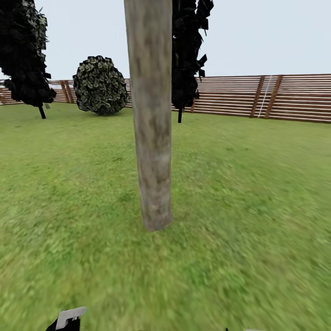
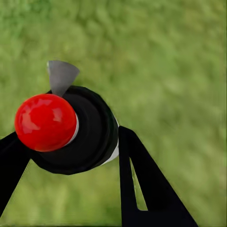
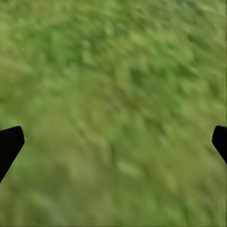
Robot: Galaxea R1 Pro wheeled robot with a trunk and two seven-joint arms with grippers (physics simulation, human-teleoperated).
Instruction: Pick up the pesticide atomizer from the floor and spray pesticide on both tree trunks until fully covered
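Grey-brown bark covers the tree trunk (image 1: 151, 115) that stands straight in front of the robot in the head view, rising from the grass lawn (image 1: 239, 207) of the garden. Behind it run the brown slatted fence (image 1: 276, 96), a round leafy bush (image 1: 99, 85) and two dark narrow conifers (image 1: 27, 55).

The pesticide atomizer (image 2: 78, 130) is already off the floor. In the left wrist view the left pincer (image 2: 71, 156) holds it between its two black fingers (image 2: 142, 184): a black round body with a shiny red knob on top and a grey nozzle piece pointing away. In the head view a grey part of the left pincer itself shows at the low edge, still low and some way short of the trunk.

The right pincer (image 3: 113, 142) holds nothing; its two tips stand wide apart over bare grass.

So the first part of the task, to pick up the atomizer, looks done, and the robot faces one tree. No white specks of pesticide can be seen on the bark or in the air, so the spraying seems not yet begun. What is left, as far as one can judge: to raise and aim the nozzle at this trunk, cover it fully, and then do the same for the second tree.
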